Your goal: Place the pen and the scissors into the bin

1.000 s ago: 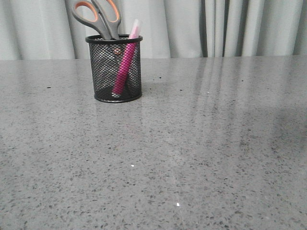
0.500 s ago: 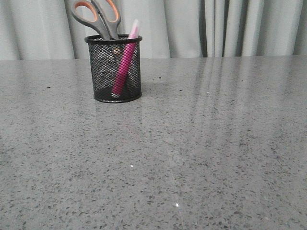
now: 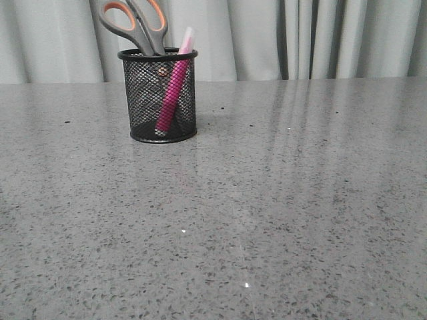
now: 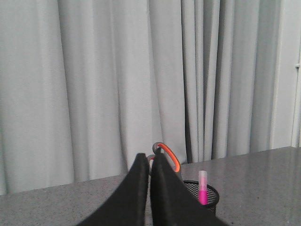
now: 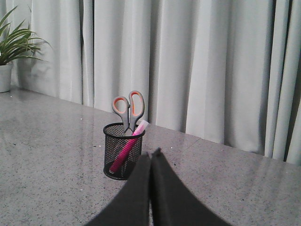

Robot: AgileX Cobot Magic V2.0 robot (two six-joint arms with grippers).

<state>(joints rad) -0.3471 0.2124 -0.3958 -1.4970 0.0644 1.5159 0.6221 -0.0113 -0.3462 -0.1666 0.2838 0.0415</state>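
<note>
Nothing of note differs from the front view a second ago: the bin (image 3: 159,95) stands at the same far-left spot on the counter (image 3: 280,200), give or take a hair's shift in the picture, and its contents lean as they did. The scissors (image 3: 135,24) stand blades-down inside it, their grey, orange-lined handles rising above the rim at the left of the opening. The pen (image 3: 172,90) leans inside as well, its lower end near the middle of the base and its pale cap tipped up to the right, poking just over the rim beside the scissors. Neither arm shows in the front view. In the left wrist view the left gripper (image 4: 149,162) has its jaws pressed together with nothing between them, raised with the bin (image 4: 209,197) beyond it. The right gripper (image 5: 151,157) is likewise clenched on nothing, well apart from the bin (image 5: 123,149), on its near side. The counter is grey speckled stone, polished enough to carry pale vertical reflections. Behind it hangs a light grey pleated curtain (image 3: 300,40) across the whole far side. The right wrist view also catches a green plant (image 5: 14,40) in a white pot (image 5: 4,77) on the counter.
</note>
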